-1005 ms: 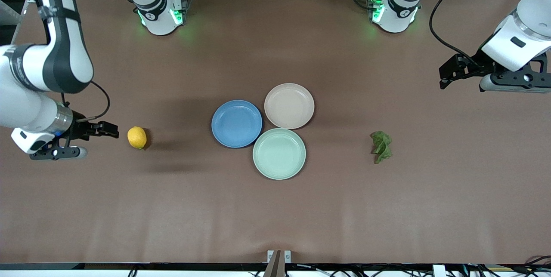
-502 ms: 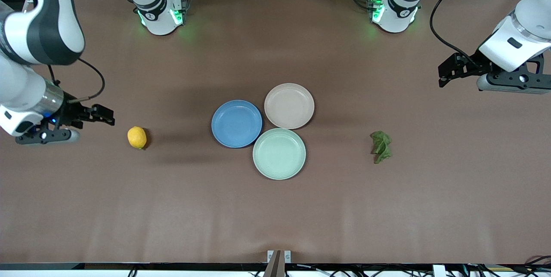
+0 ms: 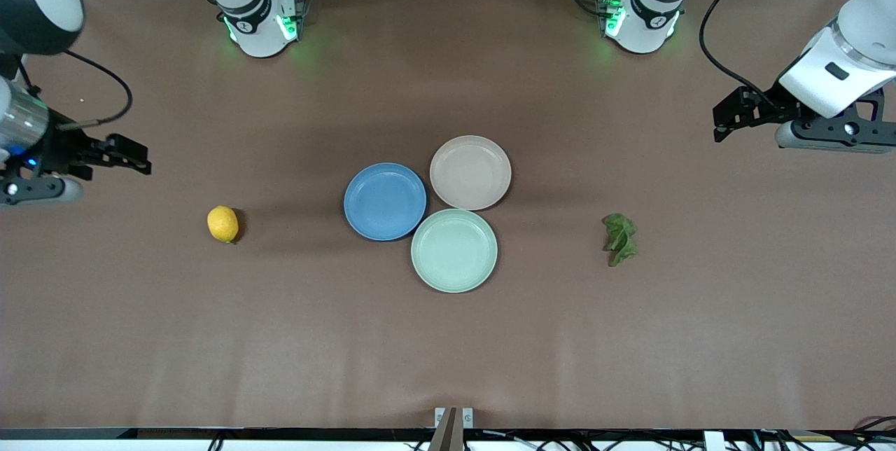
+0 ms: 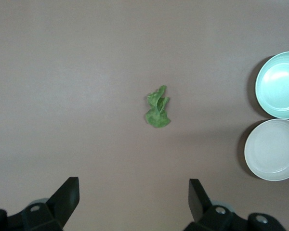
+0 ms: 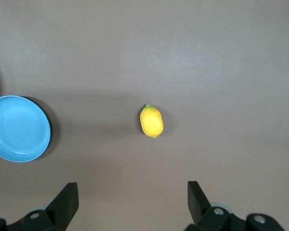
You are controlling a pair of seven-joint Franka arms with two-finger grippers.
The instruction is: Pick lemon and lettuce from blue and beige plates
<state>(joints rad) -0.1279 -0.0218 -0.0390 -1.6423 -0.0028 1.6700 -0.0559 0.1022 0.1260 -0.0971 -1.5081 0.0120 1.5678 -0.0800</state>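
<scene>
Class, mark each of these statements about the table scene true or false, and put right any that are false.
1. The lemon lies on the blue plate. False: it lies on the table, toward the right arm's end.
2. The lettuce lies on the bare table. True.
3. The left gripper is shut on the lettuce. False: it is open and empty.
4. The beige plate holds nothing. True.
5. The right gripper is open. True.
6. The mint-green plate is farthest of the three from the front camera. False: it is nearest.
</scene>
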